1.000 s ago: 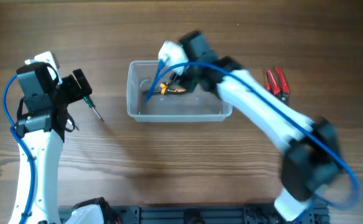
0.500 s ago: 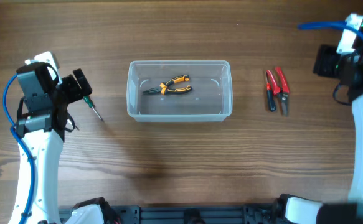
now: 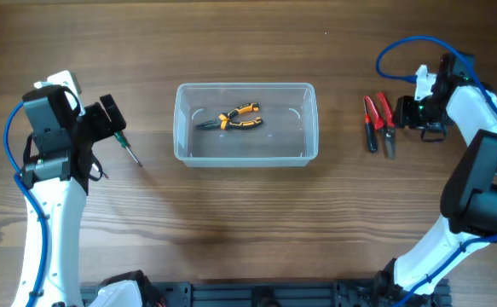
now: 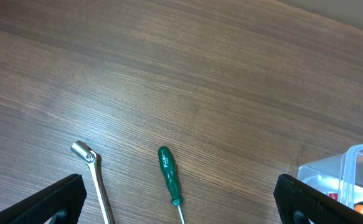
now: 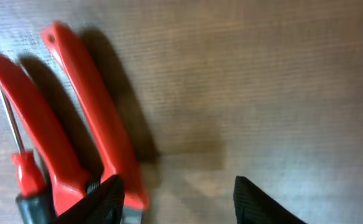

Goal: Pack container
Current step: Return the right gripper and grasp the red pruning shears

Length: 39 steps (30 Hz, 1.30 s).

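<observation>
The clear plastic container (image 3: 246, 87) stands mid-table with orange-and-black pliers (image 3: 231, 118) lying inside. Its corner shows in the left wrist view (image 4: 355, 168). My left gripper (image 3: 112, 119) hangs open and empty above a green screwdriver (image 3: 127, 150), seen between its fingers (image 4: 181, 211) in the left wrist view (image 4: 169, 174). My right gripper (image 3: 408, 112) is open and empty just right of the red pliers (image 3: 386, 116). In the right wrist view its fingers (image 5: 181, 202) sit low beside the red pliers' handles (image 5: 88, 118), one finger close against a handle.
A black-handled screwdriver (image 3: 369, 126) lies left of the red pliers, also in the right wrist view (image 5: 20, 171). A small metal wrench (image 4: 94, 177) lies left of the green screwdriver.
My right arm left the container, swung out to the far right, and has come down beside the red pliers. The orange pliers stay in the container. The left arm has not moved.
</observation>
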Motion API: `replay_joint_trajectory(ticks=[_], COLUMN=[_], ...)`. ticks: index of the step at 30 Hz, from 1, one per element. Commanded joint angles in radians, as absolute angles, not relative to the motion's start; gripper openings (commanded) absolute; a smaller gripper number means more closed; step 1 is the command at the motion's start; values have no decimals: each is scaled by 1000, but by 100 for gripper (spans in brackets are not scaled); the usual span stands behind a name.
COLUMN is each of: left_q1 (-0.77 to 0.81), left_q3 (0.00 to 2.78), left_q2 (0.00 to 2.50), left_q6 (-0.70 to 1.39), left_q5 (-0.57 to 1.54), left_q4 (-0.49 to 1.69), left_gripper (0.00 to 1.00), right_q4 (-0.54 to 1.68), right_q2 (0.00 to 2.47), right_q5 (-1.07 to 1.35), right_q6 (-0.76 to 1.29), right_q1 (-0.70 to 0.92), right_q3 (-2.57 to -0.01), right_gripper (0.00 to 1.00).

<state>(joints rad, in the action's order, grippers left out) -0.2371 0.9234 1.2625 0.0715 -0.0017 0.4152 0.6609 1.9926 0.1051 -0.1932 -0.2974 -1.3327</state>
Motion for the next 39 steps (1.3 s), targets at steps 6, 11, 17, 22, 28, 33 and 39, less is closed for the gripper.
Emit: replay_joint_trajectory(ticks=[6, 11, 17, 22, 28, 33, 39], left_q1=[-242, -242, -242, -242, -242, -242, -242], left_q3=[947, 947, 947, 947, 947, 947, 947], left_q2=[1266, 1266, 1266, 1266, 1266, 1266, 1266], left_q6=[56, 56, 56, 56, 56, 56, 56], left_q5=[-1, -1, -1, -1, -1, -1, -1], left_q4=[413, 413, 413, 413, 413, 413, 413], left_gripper=[100, 100, 100, 100, 100, 100, 100], right_q4=[611, 586, 559, 533, 539, 542, 546], right_q2=[1998, 1998, 2006, 2007, 2070, 2104, 2103], right_q5=[171, 226, 225, 145, 127, 125, 123], right_q6=[-297, -314, -314, -304, -290, -276, -213], right_q1=[-294, -272, -229, -226, -223, -217, -217], right_q3=[-1334, -1334, -1334, -1334, -1334, -1334, -1335], right_gripper=[52, 52, 52, 51, 45, 38, 4])
